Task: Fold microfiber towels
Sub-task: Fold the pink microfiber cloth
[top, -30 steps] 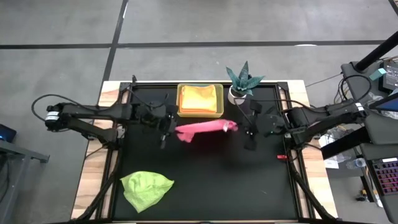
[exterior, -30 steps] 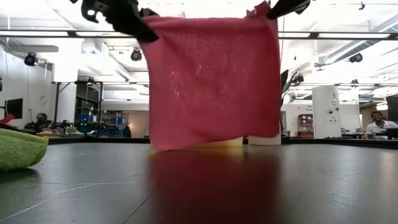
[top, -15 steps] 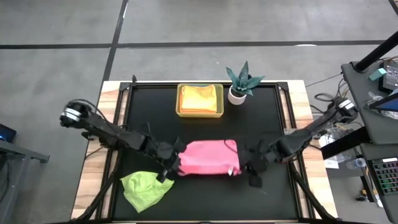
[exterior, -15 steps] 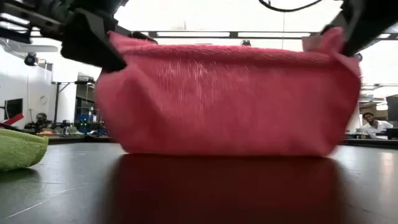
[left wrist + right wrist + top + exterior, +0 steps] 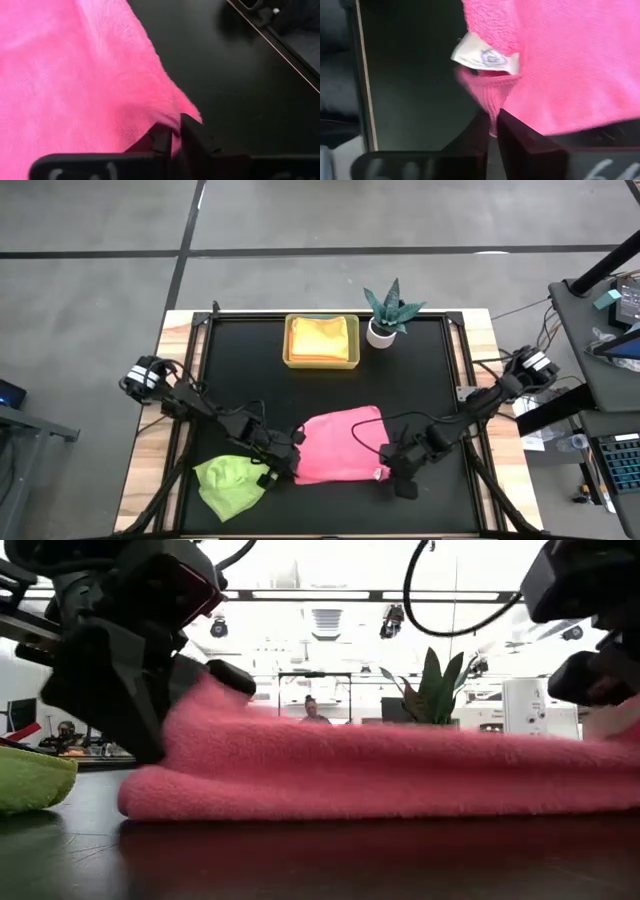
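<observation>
Pink towel (image 5: 340,445) lowered flat onto black tabletop (image 5: 420,380), lab rm behind.

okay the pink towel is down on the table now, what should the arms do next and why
Probably open both grippers and lift away. The pink towel already lies spread out on the table, while the left gripper and right gripper each pinch a near corner, so letting go should leave it flat for folding.

Even overhead light; ceiling lamps (image 5: 330,595) glare in the low view, where near arms and the pink towel (image 5: 400,775) blur.
</observation>
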